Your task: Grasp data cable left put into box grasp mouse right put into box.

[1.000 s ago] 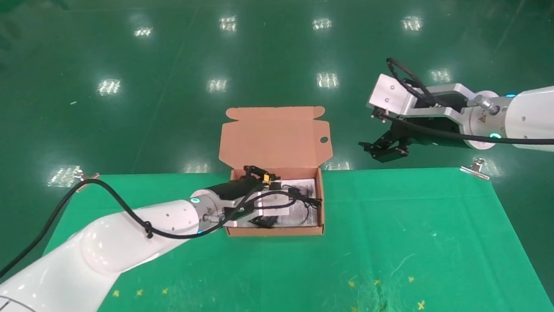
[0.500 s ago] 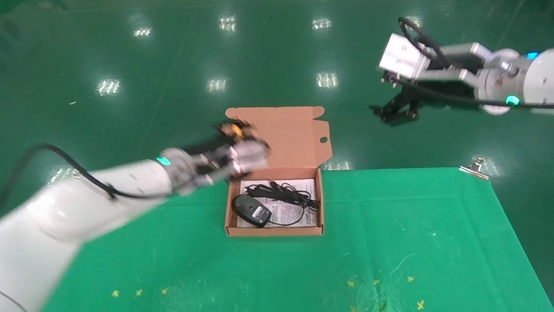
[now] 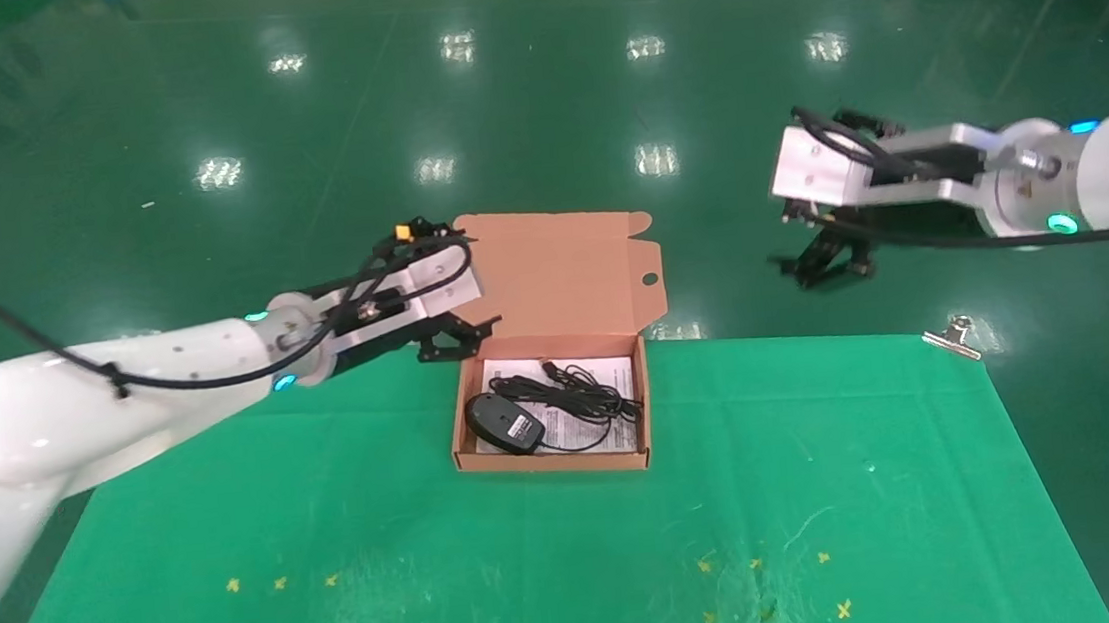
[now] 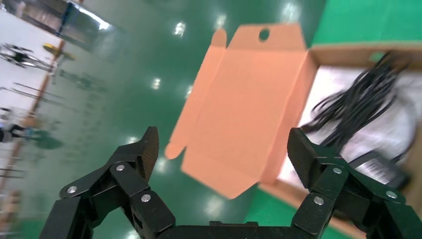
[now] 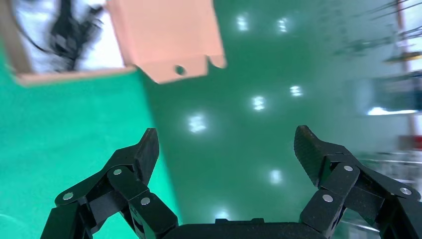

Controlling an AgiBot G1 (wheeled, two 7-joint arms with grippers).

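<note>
The salmon-orange box (image 3: 548,464) stands open on the green cloth, lid (image 3: 551,272) upright at the back. The black mouse (image 3: 504,423) lies in its left part on the white sheet. The black data cable (image 3: 574,396) lies bundled beside it, toward the right. My left gripper (image 3: 456,338) is open and empty, hovering just left of the box's back corner. Its wrist view shows the lid (image 4: 249,99), cable (image 4: 358,104) and mouse (image 4: 380,169) beyond the open gripper (image 4: 224,144). My right gripper (image 3: 826,263) is open and empty, above the floor behind the table's right part; it also shows in its wrist view (image 5: 226,142).
A green cloth (image 3: 781,492) covers the table, with yellow cross marks near the front. A metal clip (image 3: 953,335) holds its back right corner. Shiny green floor (image 3: 536,102) lies beyond the far edge. The right wrist view shows the box (image 5: 64,77) cut off at the top left.
My left gripper has risen out of the box, leaving the mouse inside, and now hangs open at the box's back left. My right arm rose and shifted slightly right.
</note>
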